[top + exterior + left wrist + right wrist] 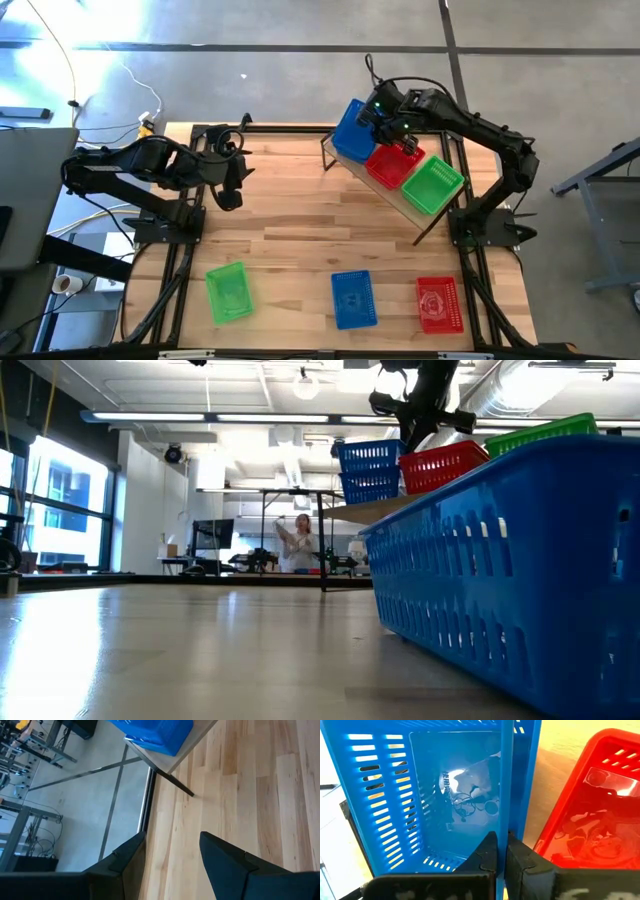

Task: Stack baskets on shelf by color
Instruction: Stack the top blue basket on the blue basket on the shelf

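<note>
While clamped, blue basket (445, 795) wall between right claw (501, 851) fingers.

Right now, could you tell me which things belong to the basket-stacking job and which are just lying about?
Job: shelf; blue, red, green baskets on it; green, blue, red baskets on the table.
Lying about: tape roll, floor cables.

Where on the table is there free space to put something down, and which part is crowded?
The middle of the table is bare, between the shelf and the front row: green basket, blue basket, red basket. The gaps in that row are free too. The shelf is crowded: baskets fill it, and the right tool is shut on the blue stack.
</note>
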Tool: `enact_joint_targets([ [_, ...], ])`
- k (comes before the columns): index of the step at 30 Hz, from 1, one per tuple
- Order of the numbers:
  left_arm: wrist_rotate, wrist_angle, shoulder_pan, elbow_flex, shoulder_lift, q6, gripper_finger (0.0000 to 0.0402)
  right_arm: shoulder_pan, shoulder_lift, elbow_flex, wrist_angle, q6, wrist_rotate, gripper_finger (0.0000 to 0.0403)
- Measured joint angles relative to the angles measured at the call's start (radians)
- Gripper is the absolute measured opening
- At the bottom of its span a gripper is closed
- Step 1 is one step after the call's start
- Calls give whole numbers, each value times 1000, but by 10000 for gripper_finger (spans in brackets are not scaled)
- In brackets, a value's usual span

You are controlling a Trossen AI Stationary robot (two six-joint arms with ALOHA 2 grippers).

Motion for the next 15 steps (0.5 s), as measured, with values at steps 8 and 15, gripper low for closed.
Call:
enact_joint_targets([
  [8, 0, 0, 0, 0, 0, 0, 177, 0, 0, 0, 0, -1, -3, 0],
  [15, 0, 0, 0, 0, 0, 0, 177, 0, 0, 0, 0, -38, 1, 0],
])
